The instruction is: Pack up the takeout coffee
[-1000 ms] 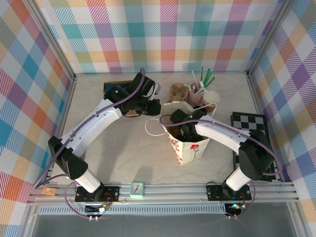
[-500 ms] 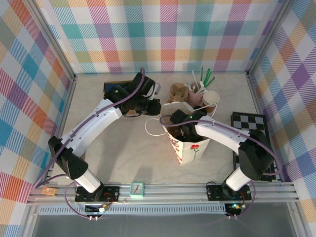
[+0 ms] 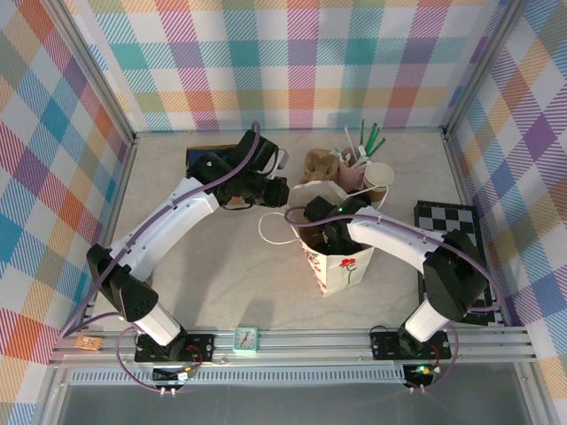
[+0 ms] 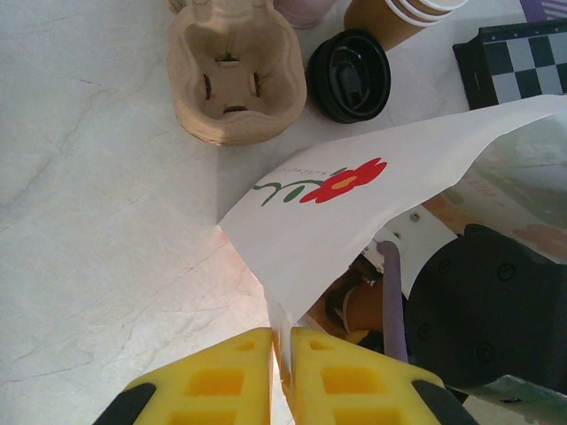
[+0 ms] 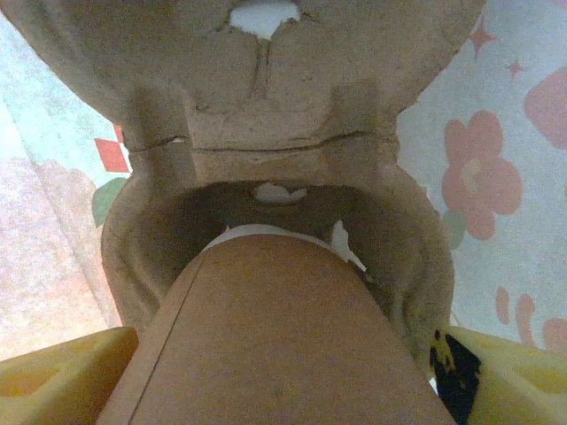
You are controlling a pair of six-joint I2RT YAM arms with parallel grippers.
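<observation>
The takeout coffee (image 5: 275, 345), a kraft-brown cup, stands between the yellow fingers (image 5: 53, 376) of my right gripper (image 5: 283, 390), which is shut on it. Its base sits in a pocket of a beige pulp carrier (image 5: 266, 115) inside the white flowered paper bag (image 3: 341, 261). The cup's lid is hidden. In the top view my right gripper (image 3: 332, 232) reaches down into the bag. My left gripper (image 4: 282, 354) is shut on the bag's (image 4: 354, 204) upper edge and holds the mouth open; the brown cup (image 4: 363, 308) shows inside.
Behind the bag lie a second pulp carrier (image 4: 235, 75), a loose black lid (image 4: 348, 75) and stacked unlidded brown cups (image 4: 399, 13), with straws (image 3: 363, 142) near them. A checkered board (image 3: 447, 221) lies to the right. A small clock (image 3: 245, 337) sits on the front rail.
</observation>
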